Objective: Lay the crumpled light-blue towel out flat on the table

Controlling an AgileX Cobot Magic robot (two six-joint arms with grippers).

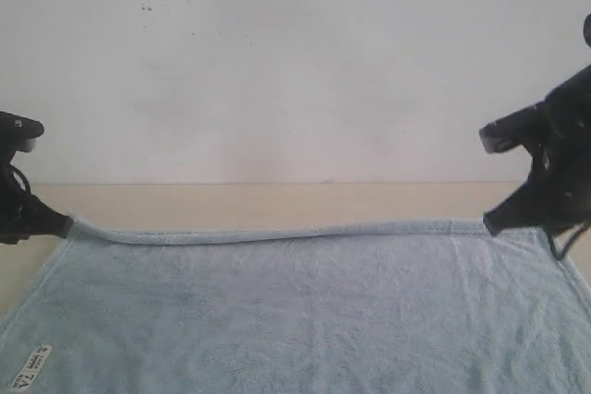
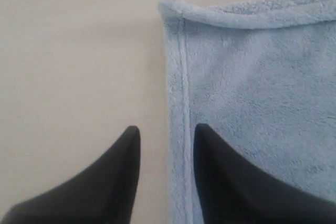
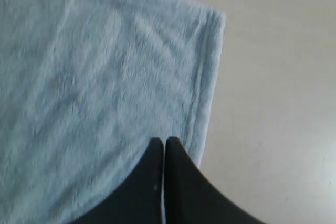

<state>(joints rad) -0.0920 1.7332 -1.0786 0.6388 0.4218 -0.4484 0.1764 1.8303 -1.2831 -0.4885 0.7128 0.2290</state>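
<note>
The light-blue towel (image 1: 295,311) lies spread over the beige table (image 1: 277,198), its far hem slightly rolled and its white label (image 1: 28,366) at the near left. My left gripper (image 1: 63,224) is at the towel's far left corner. In the left wrist view it (image 2: 167,135) is open and straddles the side hem, one finger over the towel (image 2: 252,103) and the other over bare table (image 2: 79,51). My right gripper (image 1: 491,220) hangs at the far right corner. It (image 3: 164,141) is shut well above the towel (image 3: 94,77), beside the hem, with no fabric seen between the tips.
A white wall (image 1: 295,62) rises behind the table. A strip of bare table runs beyond the towel's far edge, and more table (image 3: 278,103) shows past the towel's right hem. The towel runs out of view at the near edge.
</note>
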